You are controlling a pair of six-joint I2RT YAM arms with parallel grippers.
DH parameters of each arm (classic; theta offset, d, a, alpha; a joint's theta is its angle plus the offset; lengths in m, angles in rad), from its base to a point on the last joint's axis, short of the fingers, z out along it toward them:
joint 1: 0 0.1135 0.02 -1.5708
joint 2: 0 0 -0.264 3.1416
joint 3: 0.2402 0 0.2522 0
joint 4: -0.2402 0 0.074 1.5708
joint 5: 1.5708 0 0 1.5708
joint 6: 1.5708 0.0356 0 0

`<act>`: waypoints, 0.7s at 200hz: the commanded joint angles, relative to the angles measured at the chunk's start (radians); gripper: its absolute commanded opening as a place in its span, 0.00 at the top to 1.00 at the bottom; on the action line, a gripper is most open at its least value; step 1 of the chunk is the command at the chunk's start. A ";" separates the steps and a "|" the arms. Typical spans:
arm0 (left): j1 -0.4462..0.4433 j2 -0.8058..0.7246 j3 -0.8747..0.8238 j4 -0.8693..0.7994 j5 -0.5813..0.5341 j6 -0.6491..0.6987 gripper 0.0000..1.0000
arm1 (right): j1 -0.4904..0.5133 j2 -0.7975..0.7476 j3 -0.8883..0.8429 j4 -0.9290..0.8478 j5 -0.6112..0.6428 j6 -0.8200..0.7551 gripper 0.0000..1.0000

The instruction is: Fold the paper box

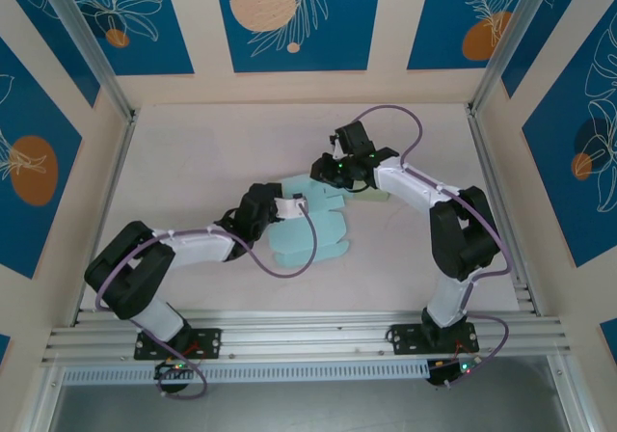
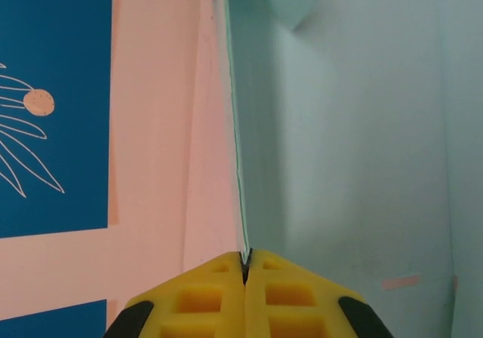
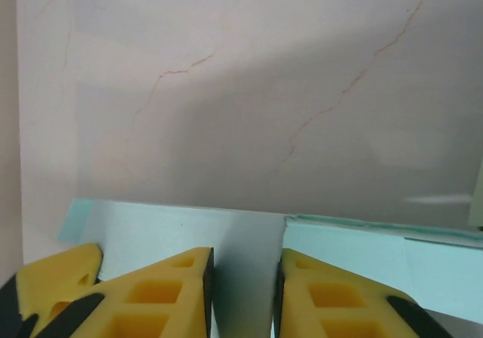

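**Anchoring one panel while we line up the far flap**

The paper box [image 1: 333, 234] stands partly raised on the surface [image 3: 264, 89] between the two arms. It is a pale green blank with some of its walls already stood up, so we judge the fold well under way.

The left tool [image 2: 245, 266] has its pads pressed together on a thin edge of the sheet. From its own camera the panel runs straight ahead of the tool, seen edge-on, with its broad face to the tool's right. The right tool [image 3: 245, 253] sits at the opposite edge of the blank. Its fingers [image 3: 173, 278] stand a narrow gap apart with nothing pinched. The green panel lies across that gap and just ahead of the tips, and a seam where two panels meet sits just right of the gap.

To do this step well, we think the left pinch should act as the anchor. It should be firm without tugging, or the whole blank may slide on the smooth surface. We would want the flap's edge fully between the right tool's pads before closing, clear of the seam, so only one layer is caught. The lift should then hinge along the crease rather than drag. The risk we see is thin paper buckling if the two tools pull against each other.
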 commanded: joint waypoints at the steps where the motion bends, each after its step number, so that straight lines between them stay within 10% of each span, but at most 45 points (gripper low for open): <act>1: -0.031 0.022 -0.005 0.080 -0.019 0.036 1.00 | 0.014 -0.030 -0.049 0.038 -0.049 0.009 0.74; 57: -0.031 -0.018 -0.034 0.065 -0.009 0.011 1.00 | 0.012 -0.283 -0.249 0.038 0.004 -0.044 0.44; 140: -0.032 -0.079 -0.065 0.061 0.032 -0.021 1.00 | -0.016 -0.540 -0.631 0.181 0.031 0.004 0.52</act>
